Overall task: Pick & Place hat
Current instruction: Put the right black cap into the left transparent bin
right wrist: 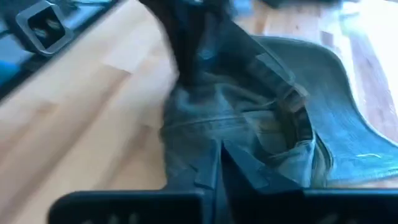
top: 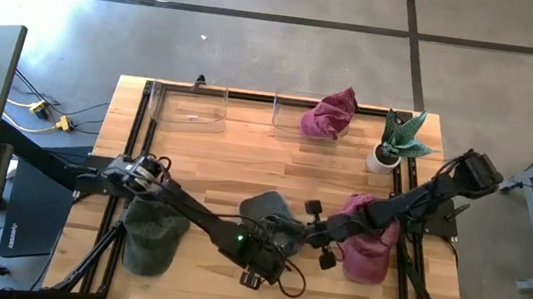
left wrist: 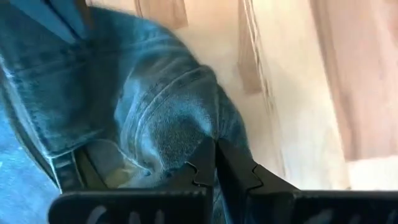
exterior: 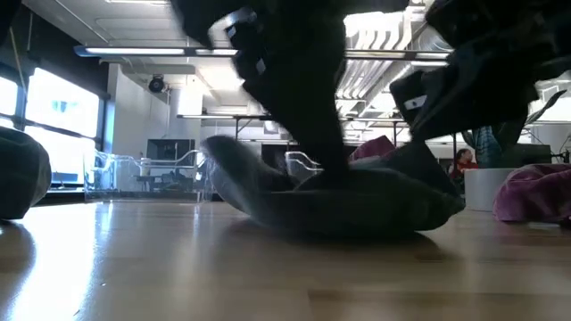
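The wooden table (top: 247, 147) fills the middle of the high view, framed by dark rails. Two clear bins sit along its upper edge: one (top: 189, 106) at upper left of the tabletop, the other (top: 296, 113) at upper centre with a magenta hat (top: 329, 114) resting in and over its right end. A small potted plant (top: 395, 139) stands at the upper right corner.

Both dark arms reach in toward lower centre. A dark green hat (top: 151, 239) lies at lower left under the left arm, and a second magenta hat (top: 368, 244) lies at lower right under the right arm.

The grey denim hat (top: 268, 210) lies on the wood at lower centre, between the two grippers. In the low view it shows as a flattened dark mound (exterior: 348, 205) on the tabletop with both arms coming down onto it.

The left gripper (top: 269, 256) sits at the hat's lower edge. Its wrist view shows the two fingers (left wrist: 202, 174) pressed together with a fold of denim (left wrist: 168, 118) pinched at their tips.

The right gripper (top: 299, 236) meets the hat from its right side. Its fingers (right wrist: 208, 168) are likewise drawn tight together, their tips buried in the crumpled denim (right wrist: 261, 124) near the hat's inner band.
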